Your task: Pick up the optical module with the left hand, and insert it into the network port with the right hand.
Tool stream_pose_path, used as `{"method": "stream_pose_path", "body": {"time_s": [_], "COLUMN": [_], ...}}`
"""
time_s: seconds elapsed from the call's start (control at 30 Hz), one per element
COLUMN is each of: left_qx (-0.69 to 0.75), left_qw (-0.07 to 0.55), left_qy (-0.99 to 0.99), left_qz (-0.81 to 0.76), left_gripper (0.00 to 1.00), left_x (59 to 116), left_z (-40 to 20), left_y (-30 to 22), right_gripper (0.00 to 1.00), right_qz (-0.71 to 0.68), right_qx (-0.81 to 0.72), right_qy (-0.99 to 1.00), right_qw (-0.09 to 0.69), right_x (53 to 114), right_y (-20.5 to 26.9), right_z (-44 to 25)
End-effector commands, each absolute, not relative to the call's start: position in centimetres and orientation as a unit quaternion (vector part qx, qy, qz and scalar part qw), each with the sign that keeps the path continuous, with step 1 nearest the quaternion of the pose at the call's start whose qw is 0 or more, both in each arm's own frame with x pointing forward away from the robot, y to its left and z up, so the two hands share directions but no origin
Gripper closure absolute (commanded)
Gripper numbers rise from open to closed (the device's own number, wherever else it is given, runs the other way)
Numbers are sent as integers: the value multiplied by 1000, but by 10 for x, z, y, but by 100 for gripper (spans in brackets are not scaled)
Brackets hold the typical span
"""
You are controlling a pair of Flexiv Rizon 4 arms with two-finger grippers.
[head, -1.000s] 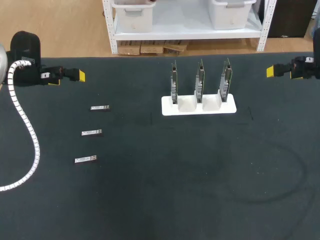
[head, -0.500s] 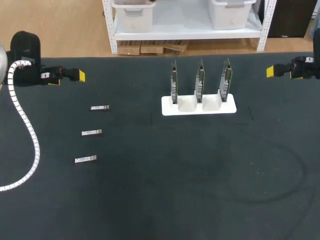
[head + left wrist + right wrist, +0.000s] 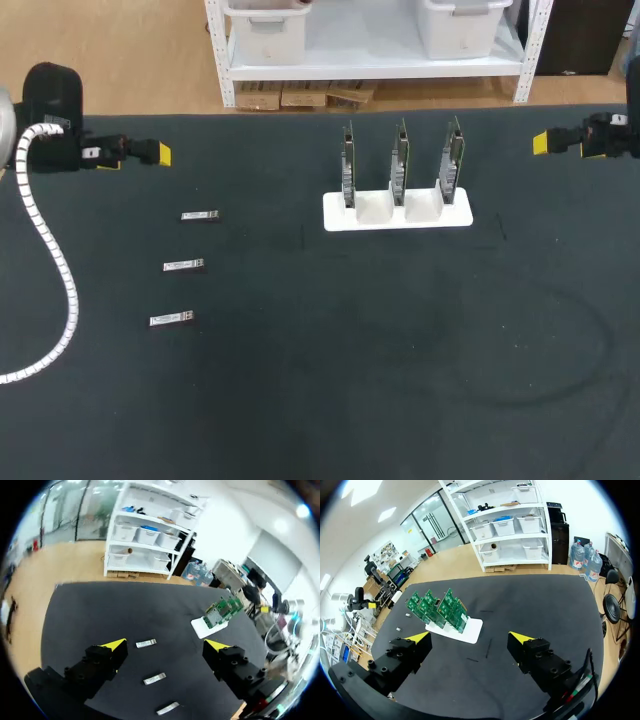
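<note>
Silver rectangular optical modules (image 3: pixel 185 265): three, lay lined on black bench (image 3: pixel 320 380).
Left claw (image 3: pixel 165 644): gaped wide, held nothing.
Right claw (image 3: pixel 471 637): gaped wide, held nothing.
Green network cards (image 3: pixel 400 158): stood upright in white holder (image 3: pixel 460 215).

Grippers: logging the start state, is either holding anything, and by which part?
Nothing held: left gripper and right gripper are open, empty; optical modules lie untouched.

Matte black left arm (image 3: pixel 48 110) and right arm (image 3: pixel 612 135), yellow-tipped jaws.
A ribbed white cable hose (image 3: pixel 64 268) trails from the left arm; the blocky black fingers (image 3: pixel 100 662) carry small round screws.
</note>
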State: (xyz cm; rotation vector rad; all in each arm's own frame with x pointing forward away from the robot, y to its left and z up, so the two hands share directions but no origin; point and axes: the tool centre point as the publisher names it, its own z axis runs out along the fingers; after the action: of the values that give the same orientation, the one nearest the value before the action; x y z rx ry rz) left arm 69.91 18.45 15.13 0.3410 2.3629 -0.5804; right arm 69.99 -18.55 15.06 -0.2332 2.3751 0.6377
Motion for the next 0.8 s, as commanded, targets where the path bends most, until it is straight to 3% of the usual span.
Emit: {"method": "stream_pose_path", "body": {"time_s": [0.03,0.23,0.47,0.8], "left_qx": [196,332,481,567], "left_qw": [342,339,272,220], "left_qy": [897,864,819,782], "left_qz": [-199,-168,-154,-133], "left_gripper": [0,0,0,0], "left_x": [708,714,721,728], "left_z": [152,149,127,95], "left_y": [193,206,205,181], "right_gripper": [0,0,0,0], "right_qz": [242,242,242,242], "right_qx": [-88,-88,-88,-88], "right_qy": [908,908,908,908], "right_qw": [330,330,330,330], "right_x": [699,699,699,699], "right_y": [-185,-185,-185,-185], "right_z": [151,151,151,151]}}
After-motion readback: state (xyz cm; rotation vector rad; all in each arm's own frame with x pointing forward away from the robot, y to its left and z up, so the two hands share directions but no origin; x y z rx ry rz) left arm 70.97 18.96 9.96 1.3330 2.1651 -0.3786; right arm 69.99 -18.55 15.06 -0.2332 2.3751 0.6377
